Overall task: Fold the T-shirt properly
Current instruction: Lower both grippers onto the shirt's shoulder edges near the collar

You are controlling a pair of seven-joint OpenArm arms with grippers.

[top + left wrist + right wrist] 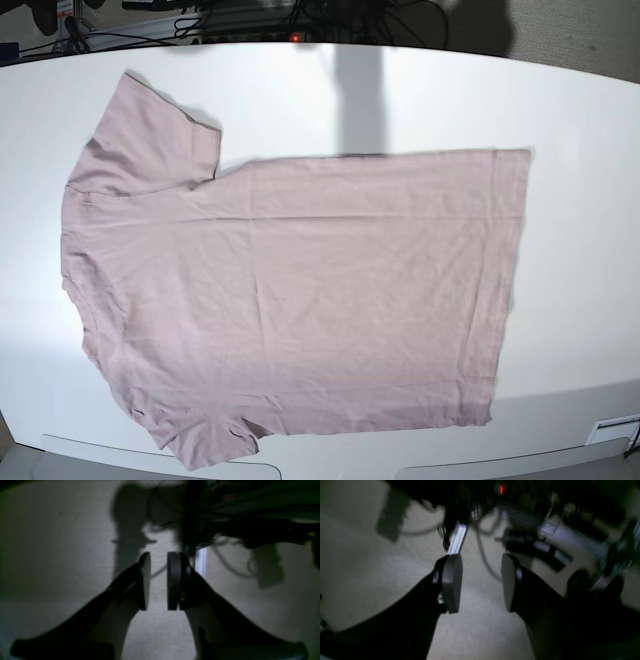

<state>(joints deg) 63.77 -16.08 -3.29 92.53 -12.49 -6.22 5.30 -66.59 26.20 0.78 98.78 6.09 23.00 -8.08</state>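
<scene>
The mauve-pink T-shirt (300, 290) lies spread flat on the white table (580, 100), shoulders to the left and hem to the right. One sleeve points to the far left, the other hangs near the front edge. Neither arm appears in the base view. In the left wrist view my left gripper (158, 580) stands open by a narrow gap over the grey floor beyond the table's far edge, nothing between its pads. My right gripper (482, 582) is open wider, also holding nothing. No fabric shows in either wrist view.
Cables and dark equipment (250, 20) line the table's far edge, with a small red light (501, 490). An aluminium bar (457, 538) stands beyond the right gripper, and the aluminium bar (201, 560) also shows beyond the left one. A white tag (612, 430) sits at the front right edge.
</scene>
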